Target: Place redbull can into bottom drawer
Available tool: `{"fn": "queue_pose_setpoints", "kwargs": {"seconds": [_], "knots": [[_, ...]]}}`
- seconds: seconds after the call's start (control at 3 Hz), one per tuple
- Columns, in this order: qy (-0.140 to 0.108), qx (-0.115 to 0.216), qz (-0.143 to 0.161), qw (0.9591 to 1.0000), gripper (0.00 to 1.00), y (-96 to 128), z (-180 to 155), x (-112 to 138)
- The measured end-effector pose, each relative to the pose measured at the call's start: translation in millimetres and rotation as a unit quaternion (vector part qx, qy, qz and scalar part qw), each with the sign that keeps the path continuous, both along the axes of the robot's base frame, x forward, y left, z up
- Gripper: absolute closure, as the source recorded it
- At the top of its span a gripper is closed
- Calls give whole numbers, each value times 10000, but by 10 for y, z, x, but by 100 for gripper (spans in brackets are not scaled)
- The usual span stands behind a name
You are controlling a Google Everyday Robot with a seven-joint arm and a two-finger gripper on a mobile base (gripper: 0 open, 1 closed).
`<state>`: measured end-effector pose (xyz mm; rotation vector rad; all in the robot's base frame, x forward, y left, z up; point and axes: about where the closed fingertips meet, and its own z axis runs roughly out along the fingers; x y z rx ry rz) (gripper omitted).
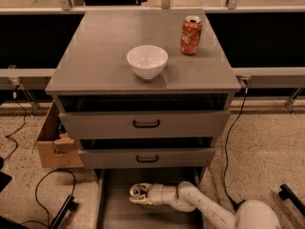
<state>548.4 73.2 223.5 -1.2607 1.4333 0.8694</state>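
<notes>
While the white arm point(205, 208) reaches in from the lower right, the gripper point(135, 195) sits low over the open bottom drawer point(114, 213), its fingers pinched around the redbull can point(137, 191). The can lies sideways in the grasp, its silver top facing left, inside the drawer's outline; whether it touches the grey floor I cannot tell. Just above the gripper is the middle drawer point(147, 157) with its black handle, and higher still the top drawer point(145, 124), both slightly pulled out. Far above, on the cabinet top point(95, 56), stand a white bowl point(147, 61) and, to its right, an orange-red soda can point(191, 35). Up and left of the gripper, a cardboard box point(50, 149) rests on the speckled floor.
</notes>
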Motion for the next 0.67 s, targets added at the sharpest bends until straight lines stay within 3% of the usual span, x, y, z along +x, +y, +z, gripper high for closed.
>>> {"fn": "queue_pose_setpoints", "kwargs": {"seconds": [0.33, 0.67], "knots": [[157, 79, 265, 9995, 100, 98, -314, 46], [115, 63, 236, 9996, 85, 60, -322, 137]]}}
